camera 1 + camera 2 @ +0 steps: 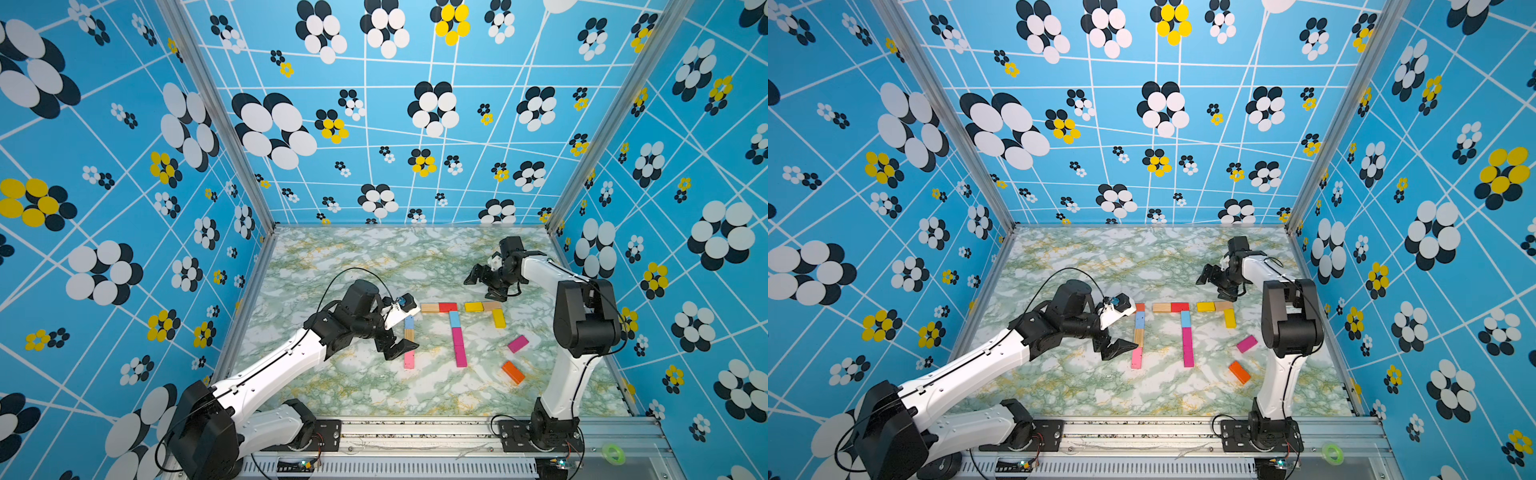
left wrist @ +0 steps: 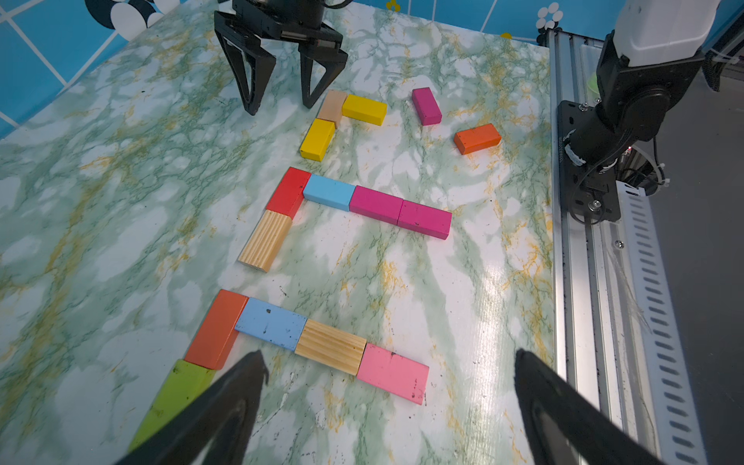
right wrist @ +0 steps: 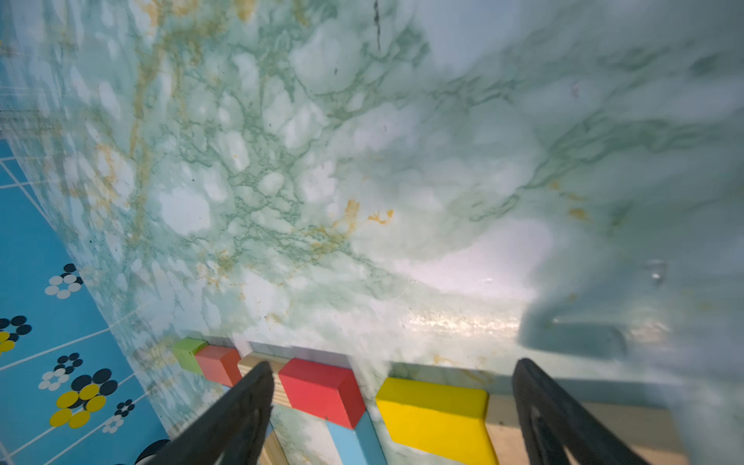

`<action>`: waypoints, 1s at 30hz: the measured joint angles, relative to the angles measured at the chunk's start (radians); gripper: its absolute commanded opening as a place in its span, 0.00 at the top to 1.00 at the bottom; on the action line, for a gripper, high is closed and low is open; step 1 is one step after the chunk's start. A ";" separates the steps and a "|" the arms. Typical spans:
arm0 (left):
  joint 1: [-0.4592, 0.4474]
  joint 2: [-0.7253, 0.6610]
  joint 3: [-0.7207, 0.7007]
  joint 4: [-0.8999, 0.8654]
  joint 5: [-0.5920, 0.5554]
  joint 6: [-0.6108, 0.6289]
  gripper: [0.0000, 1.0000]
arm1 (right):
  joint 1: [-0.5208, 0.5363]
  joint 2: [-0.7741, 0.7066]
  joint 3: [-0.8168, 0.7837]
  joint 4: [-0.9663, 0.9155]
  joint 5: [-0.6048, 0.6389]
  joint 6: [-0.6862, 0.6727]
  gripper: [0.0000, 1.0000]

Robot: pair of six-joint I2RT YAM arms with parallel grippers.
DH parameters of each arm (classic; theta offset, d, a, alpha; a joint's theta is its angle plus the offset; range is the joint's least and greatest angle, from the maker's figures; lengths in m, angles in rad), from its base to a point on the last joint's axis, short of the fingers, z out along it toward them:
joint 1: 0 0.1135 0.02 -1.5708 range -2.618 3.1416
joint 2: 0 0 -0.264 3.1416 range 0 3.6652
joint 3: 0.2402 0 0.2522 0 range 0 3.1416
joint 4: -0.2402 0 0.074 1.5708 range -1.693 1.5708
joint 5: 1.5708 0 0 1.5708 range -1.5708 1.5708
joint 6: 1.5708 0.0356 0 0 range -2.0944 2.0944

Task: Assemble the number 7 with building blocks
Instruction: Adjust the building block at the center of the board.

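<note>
The number 7 (image 1: 473, 307) nearest the right arm is sitting unfinished, its yellow stem block (image 1: 498, 318) waiting for more. The loose magenta block (image 1: 518, 344) is lying near that stem's free end, slanted across its line. The right gripper (image 2: 280, 108), wide open and empty, is hovering past the stem's opposite end. The left gripper (image 2: 389, 356) is gaping empty, farther from the stem. The right wrist view is showing mostly tabletop and none of the magenta block.

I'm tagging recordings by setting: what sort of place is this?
Likely a robot test cell, not a home: a left arm and right arm bolted to an aluminium rail, a marble-print tabletop, and patterned blue panels walling it in.
</note>
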 measured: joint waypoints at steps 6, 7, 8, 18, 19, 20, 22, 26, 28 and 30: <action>-0.005 0.000 0.000 0.000 0.000 0.000 0.01 | -0.028 -0.245 -0.032 -0.077 0.153 0.012 0.02; -0.010 0.000 0.000 0.000 0.000 0.000 0.01 | -0.046 -0.297 -0.061 -0.091 0.173 0.019 0.03; -0.014 0.000 0.000 0.001 0.001 -0.001 0.01 | -0.063 -0.343 -0.094 -0.109 0.190 0.026 0.03; -0.052 0.000 0.000 0.005 0.016 -0.005 0.01 | -0.127 -0.549 -0.365 -0.288 0.311 0.101 0.15; -0.055 -0.002 0.000 0.005 0.016 -0.004 0.01 | -0.127 -0.548 -0.384 -0.288 0.314 0.106 0.18; -0.057 -0.005 0.000 0.005 0.015 -0.005 0.01 | -0.127 -0.546 -0.399 -0.288 0.314 0.114 0.19; -0.060 -0.014 0.000 0.005 0.015 -0.004 0.01 | -0.127 -0.540 -0.437 -0.282 0.314 0.128 0.23; -0.068 -0.028 0.000 0.005 0.014 -0.004 0.01 | -0.127 -0.519 -0.507 -0.257 0.311 0.156 0.27; -0.069 -0.029 0.000 0.005 0.011 -0.004 0.01 | -0.126 -0.496 -0.533 -0.230 0.304 0.169 0.29; -0.070 -0.029 0.000 0.005 0.011 -0.004 0.01 | -0.127 -0.477 -0.553 -0.207 0.294 0.178 0.33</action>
